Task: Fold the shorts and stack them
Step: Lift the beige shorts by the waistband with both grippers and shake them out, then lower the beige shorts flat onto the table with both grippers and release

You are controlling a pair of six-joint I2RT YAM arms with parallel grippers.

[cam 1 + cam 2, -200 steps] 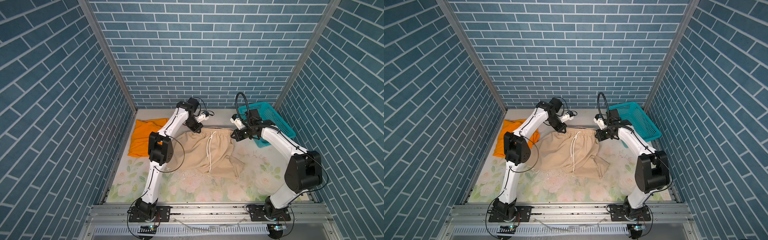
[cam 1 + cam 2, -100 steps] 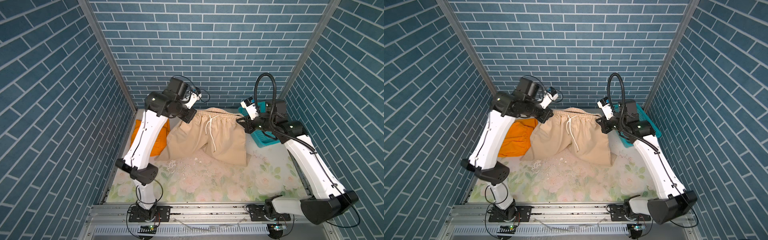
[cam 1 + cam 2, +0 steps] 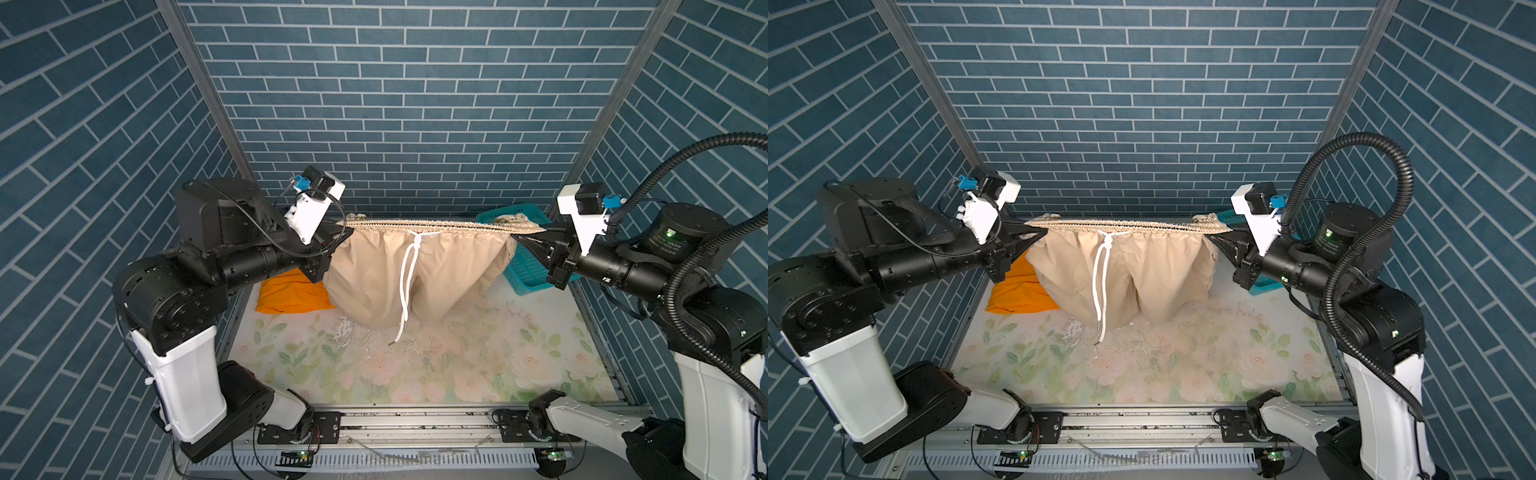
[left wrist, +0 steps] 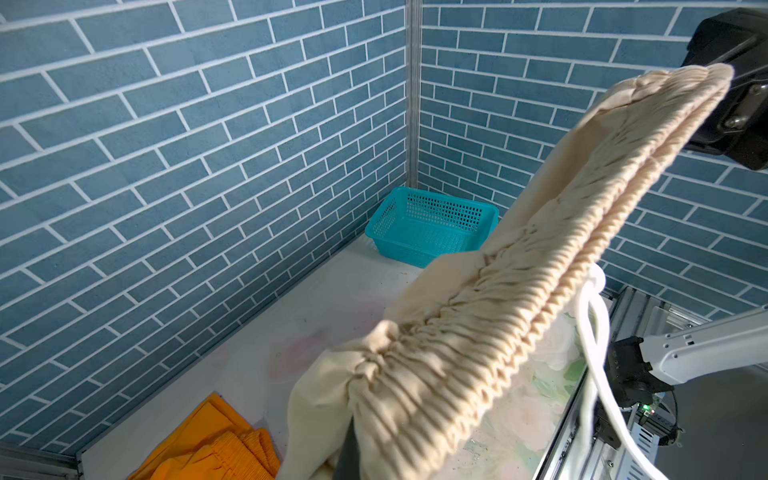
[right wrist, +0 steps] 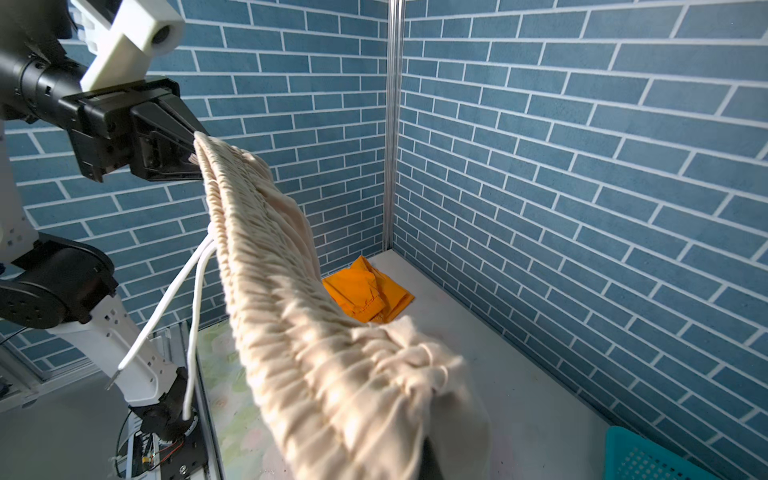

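Nearest me the flowered mat [image 3: 415, 365] lies bare, room for folding, I'd guess. Over its middle the beige shorts [image 3: 374, 274] hang legs down, white drawstring [image 3: 405, 282] dangling. The left gripper [image 3: 338, 230] pinches the waistband [image 3: 424, 225] at its nine o'clock end, the right gripper [image 3: 519, 240] at three o'clock, both clamped on cloth and pulling it taut so the legs drop flat. Farther back, the orange shorts [image 3: 291, 295] lie at ten o'clock, likely the stack's base; a teal basket [image 3: 525, 270] sits at two o'clock.

Orange shorts [image 3: 291, 297] partly behind beige shorts [image 3: 374, 270]
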